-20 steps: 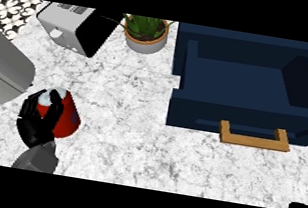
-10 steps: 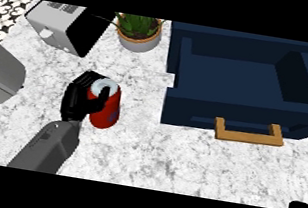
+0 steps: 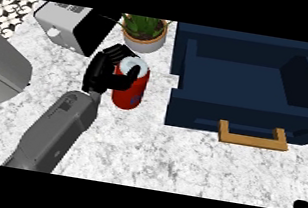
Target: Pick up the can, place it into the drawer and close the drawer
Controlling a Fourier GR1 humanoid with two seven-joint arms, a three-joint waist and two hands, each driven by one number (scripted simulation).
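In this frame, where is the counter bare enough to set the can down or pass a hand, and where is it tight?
Bare marble counter runs along the front, between the left forearm and the drawer's wooden handle. The navy drawer stands open with nothing visible inside. It is crowded at the back left: toaster, potted plant, and the left hand curled round the red can.

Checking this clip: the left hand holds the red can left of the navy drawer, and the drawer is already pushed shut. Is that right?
Not quite. The head view shows the left hand curled round the red can, left of the navy drawer, but the drawer stands open: its inside is visible behind the front panel with the wooden handle. The rest holds.
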